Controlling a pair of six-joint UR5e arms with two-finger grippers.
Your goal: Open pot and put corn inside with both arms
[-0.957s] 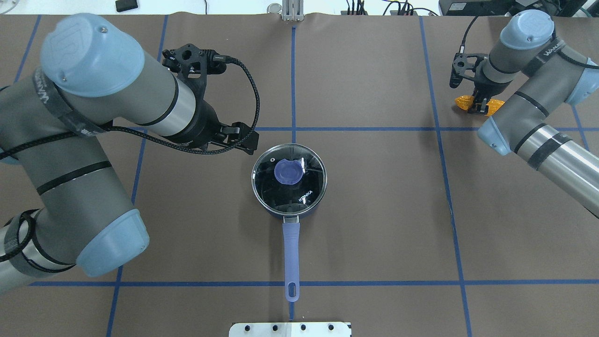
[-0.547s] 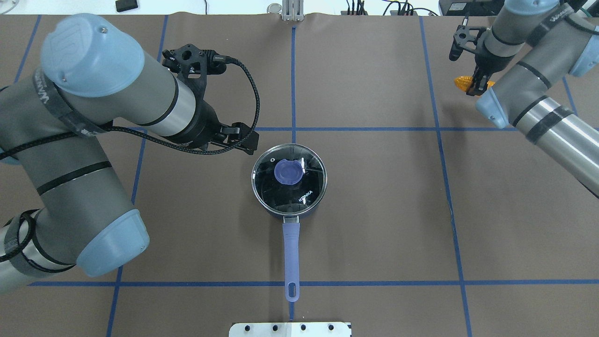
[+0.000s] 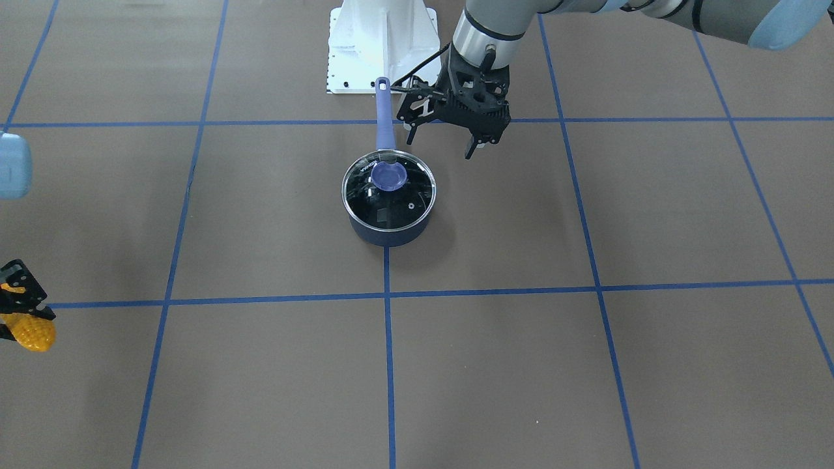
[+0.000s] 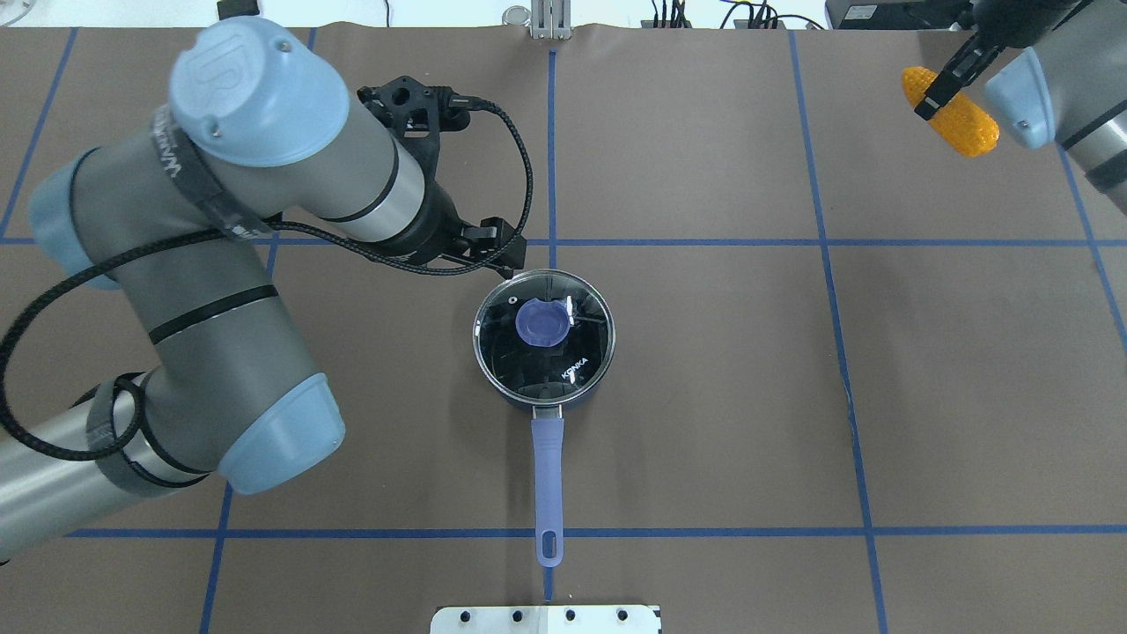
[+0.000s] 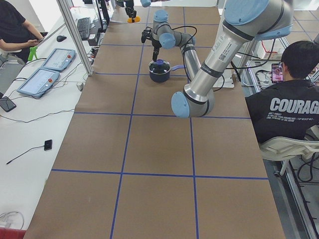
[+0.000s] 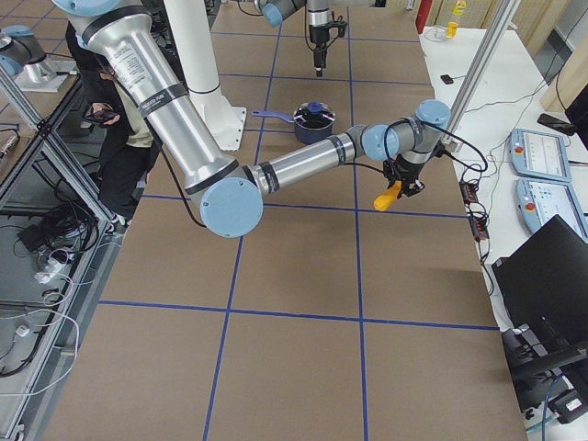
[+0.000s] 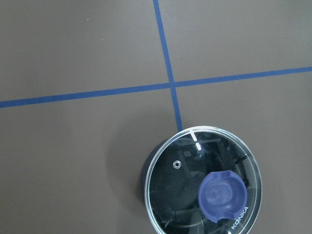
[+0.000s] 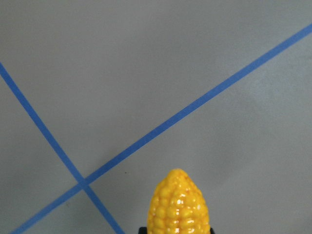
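The dark navy pot (image 4: 572, 398) stands mid-table with its glass lid (image 4: 581, 352) and purple-blue knob (image 4: 541, 323) on it, and its handle (image 4: 548, 475) points toward the robot base. It also shows in the front view (image 3: 389, 231) and the left wrist view (image 7: 146, 170). My left gripper (image 3: 440, 148) is open and empty, hovering just beside the pot's rim, apart from the lid. My right gripper (image 4: 940, 85) is shut on the yellow corn (image 4: 960, 119), held in the air at the far right. The corn also shows in the right wrist view (image 8: 179, 204) and the front view (image 3: 29, 332).
The white base mount (image 4: 546, 619) sits at the near table edge behind the pot handle. Blue tape lines (image 4: 828, 242) cross the brown table cover. A seated person (image 5: 286, 99) and control tablets (image 5: 47, 69) flank the table in the left side view.
My right gripper has lifted the corn off the table and carried it up and away. My left arm has swung right, bringing its gripper closer to the pot's rim.
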